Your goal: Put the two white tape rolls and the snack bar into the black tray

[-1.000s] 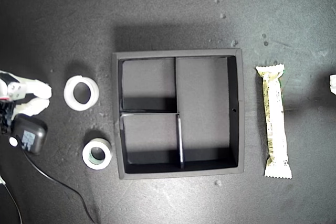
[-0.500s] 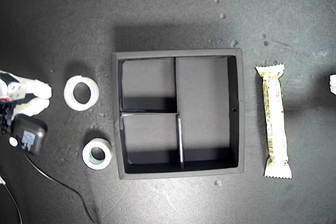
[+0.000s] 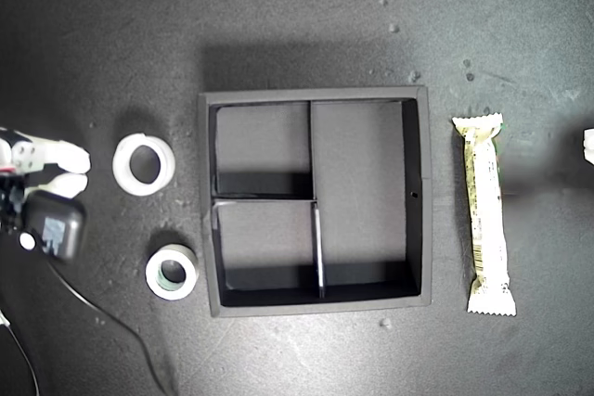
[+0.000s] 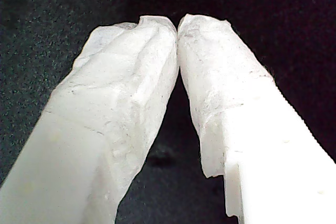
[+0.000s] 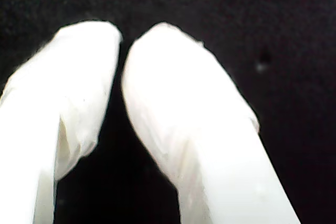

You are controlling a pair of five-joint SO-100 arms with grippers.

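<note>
From the exterior view, an arm at that view's left edge is turning a little since before. Both tape rolls are lying left of the black tray, the snack bar right, on the counter. In the first wrist view, my first hand is pinching closed on nothing. In the second wrist view, my second hand is nearly closed, holding nothing.

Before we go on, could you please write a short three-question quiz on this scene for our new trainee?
1. True or false: the black tray holds a roll.
2. On which side of the tray, in the exterior view, is the snack bar?
3. How many white tape rolls lie outside the tray?

Key
1. False, every compartment is bare.
2. The exterior view's right.
3. Two: the plain tape roll and the green-cored tape roll.
</note>
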